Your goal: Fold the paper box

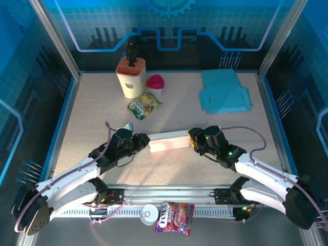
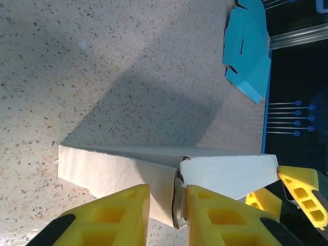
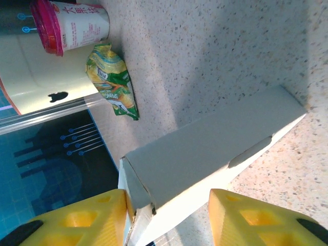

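Observation:
The white paper box (image 1: 169,142) lies as a long, partly folded shape in the middle of the table, between my two grippers. My left gripper (image 1: 141,139) is at its left end. In the left wrist view the yellow fingers (image 2: 220,215) stand close together around the box's end flap (image 2: 177,197), and the right-hand finger touches it. My right gripper (image 1: 193,141) is at the box's right end. There the jaws (image 3: 166,220) stand wide around the box corner (image 3: 148,197); one finger (image 3: 87,220) touches the end flap, the other is clear of the box.
A flat blue cardboard sheet (image 1: 224,91) lies at the back right. A peach holder (image 1: 131,77), a pink-lidded cup (image 1: 155,83) and a green snack bag (image 1: 144,105) stand at the back left. A tin can (image 1: 149,213) and a candy bag (image 1: 175,216) sit by the near rail.

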Robot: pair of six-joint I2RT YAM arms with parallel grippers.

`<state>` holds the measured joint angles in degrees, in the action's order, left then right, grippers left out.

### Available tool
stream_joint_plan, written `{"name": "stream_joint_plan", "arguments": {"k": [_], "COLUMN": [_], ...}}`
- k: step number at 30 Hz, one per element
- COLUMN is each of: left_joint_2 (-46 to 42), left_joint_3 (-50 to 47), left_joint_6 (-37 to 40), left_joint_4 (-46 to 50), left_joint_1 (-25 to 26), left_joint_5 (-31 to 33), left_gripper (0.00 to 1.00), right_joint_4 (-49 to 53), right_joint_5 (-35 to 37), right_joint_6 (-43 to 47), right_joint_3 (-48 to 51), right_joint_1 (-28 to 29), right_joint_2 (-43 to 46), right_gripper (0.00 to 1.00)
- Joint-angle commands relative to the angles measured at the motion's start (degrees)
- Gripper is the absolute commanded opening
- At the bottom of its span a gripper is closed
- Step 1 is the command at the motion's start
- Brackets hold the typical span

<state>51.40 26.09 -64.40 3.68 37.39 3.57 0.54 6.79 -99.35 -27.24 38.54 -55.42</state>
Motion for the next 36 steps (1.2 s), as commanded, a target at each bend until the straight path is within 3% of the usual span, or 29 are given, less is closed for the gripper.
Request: {"name": "stream_joint_plan", "arguments": {"k": [1, 13, 17, 22, 25, 31, 36], "left_joint_2": [0.29, 0.73, 0.83, 1.47, 1.13, -1.38, -2.70], "left_joint_3": [-2.65, -1.74, -1.77, -1.61, -1.29, -1.00, -3.03], "left_joint_6": [0.79, 1.28, 1.61, 3.07, 4.72, 7.33, 6.70], "left_joint_4": [6.36, 6.34, 6.02, 4.80, 5.34, 7.80, 6.28], "left_joint_1": [-0.39, -0.42, -0.38, -0.23, 1.24, 9.15, 14.60], "left_joint_5": [1.22, 0.70, 0.38, -0.63, 0.97, 11.24, 16.66], "left_gripper": [0.24, 0.23, 0.23, 0.18, 0.15, 0.12, 0.11], "right_joint_4": [4.72, 2.27, 1.78, 6.74, 9.55, 7.52, 2.94], "right_joint_5": [0.64, -0.58, -0.96, 0.02, 1.27, -0.59, -3.58], "right_joint_6": [3.68, 1.83, 0.87, 1.25, 3.01, 5.52, 4.22], "right_joint_3": [-2.84, 0.49, 2.39, 2.02, 0.39, -1.66, -0.46], "right_joint_1": [-0.80, -1.70, -2.25, -2.18, -1.75, -0.94, -0.41], "right_joint_2": [2.03, -2.17, -2.96, 0.22, 3.28, 4.21, 1.98], "right_gripper": [0.46, 0.44, 0.32, 0.30, 0.36, 0.68, 0.75]}}
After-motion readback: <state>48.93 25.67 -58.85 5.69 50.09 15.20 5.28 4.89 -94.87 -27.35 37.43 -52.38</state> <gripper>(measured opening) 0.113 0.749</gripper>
